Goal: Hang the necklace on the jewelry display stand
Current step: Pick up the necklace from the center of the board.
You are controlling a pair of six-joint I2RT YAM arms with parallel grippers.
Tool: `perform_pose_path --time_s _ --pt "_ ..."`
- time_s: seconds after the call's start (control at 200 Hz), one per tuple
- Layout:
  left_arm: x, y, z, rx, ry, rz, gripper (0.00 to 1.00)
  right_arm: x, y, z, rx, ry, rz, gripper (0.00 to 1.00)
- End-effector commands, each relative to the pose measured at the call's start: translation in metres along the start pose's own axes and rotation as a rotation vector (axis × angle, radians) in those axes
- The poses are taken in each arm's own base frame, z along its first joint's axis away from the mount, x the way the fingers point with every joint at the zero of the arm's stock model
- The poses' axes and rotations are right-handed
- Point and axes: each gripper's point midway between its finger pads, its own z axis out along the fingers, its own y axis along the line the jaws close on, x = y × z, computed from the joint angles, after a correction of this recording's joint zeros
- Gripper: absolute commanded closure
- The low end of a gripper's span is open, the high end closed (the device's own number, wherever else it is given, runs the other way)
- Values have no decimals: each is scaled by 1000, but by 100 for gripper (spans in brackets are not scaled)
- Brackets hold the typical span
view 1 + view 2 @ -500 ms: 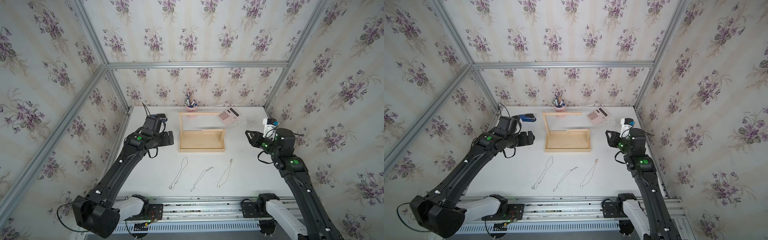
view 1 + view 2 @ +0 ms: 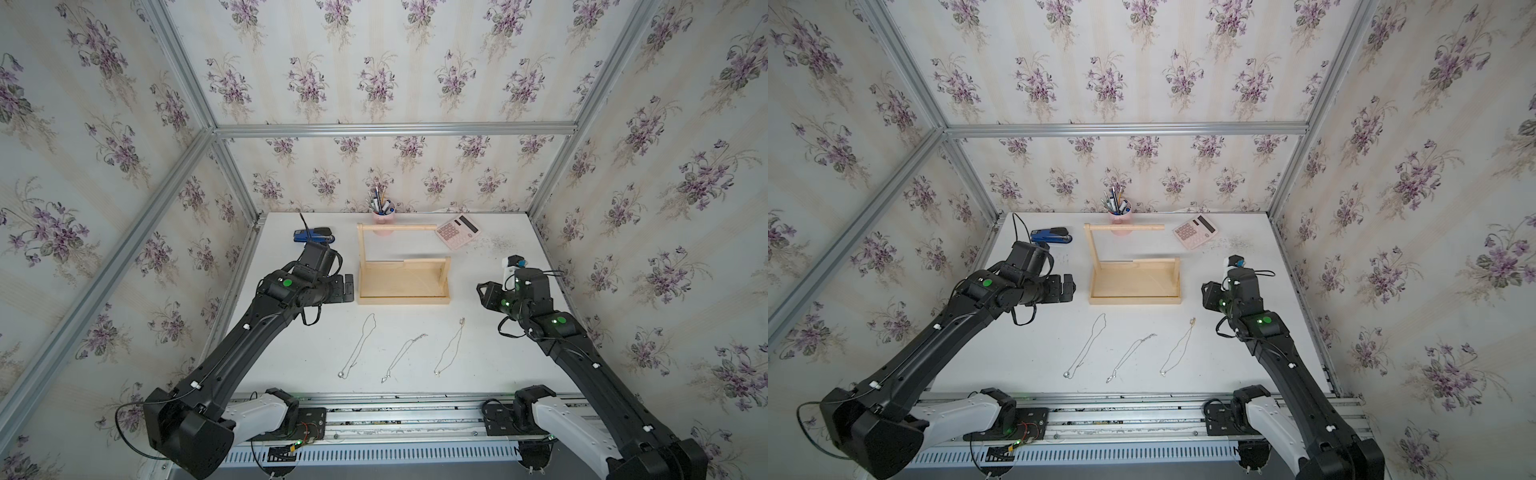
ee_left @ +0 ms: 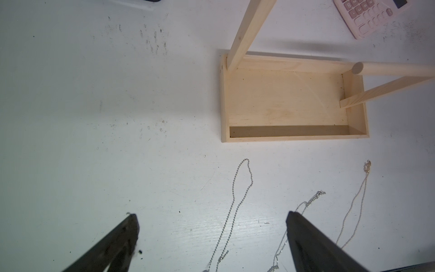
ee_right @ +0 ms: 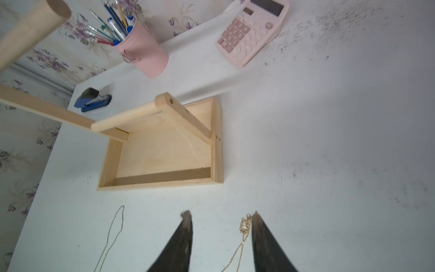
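As both arms sit slightly nearer the chains than half a second earlier, the left claw (image 3: pixel 211 214) gapes wide and empty. The right claw (image 4: pixel 220 213) hangs half-open and empty, near the clasp end of the gold necklace (image 4: pixel 244 226). The jewelry display stand (image 2: pixel 403 300) lies beyond both claws on the tabletop (image 2: pixel 478 357).

Your jewelry display stand (image 2: pixel 403 300) is pale bare wood, your table (image 2: pixel 478 365) white with dark scuffs. At the black right end effector (image 4: pixel 220 213) lies a gold necklace (image 4: pixel 244 232); the ball chain (image 2: pixel 360 345) and fine chain (image 2: pixel 401 354) beside it are silver. The calculator (image 4: pixel 251 30) and pen cup (image 4: pixel 143 54) are pink, the stapler (image 4: pixel 93 100) blue and black, the wallpaper (image 2: pixel 374 83) cream-striped with purple violets.
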Motion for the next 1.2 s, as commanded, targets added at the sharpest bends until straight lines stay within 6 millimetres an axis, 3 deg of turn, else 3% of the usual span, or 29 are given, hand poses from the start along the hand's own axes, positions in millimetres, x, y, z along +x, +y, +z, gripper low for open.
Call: perform_pose_path --time_s 0.0,0.22,0.455,0.634,0.779,1.199 --pt "-3 0 -5 2 -20 0 0 16 -12 5 105 37 55 52" --pt "4 6 -10 -14 -29 20 0 80 -14 41 157 237 38 53" --pt "-1 4 -7 -13 -35 53 0 109 -26 50 200 331 63 52" --pt "-3 -1 1 -1 -20 61 0 133 -28 52 210 396 43 57" --pt "-3 0 -1 -2 -26 58 0 143 -35 60 239 422 32 57" --pt "0 7 -6 -27 -41 64 0 137 -39 78 296 411 30 60"
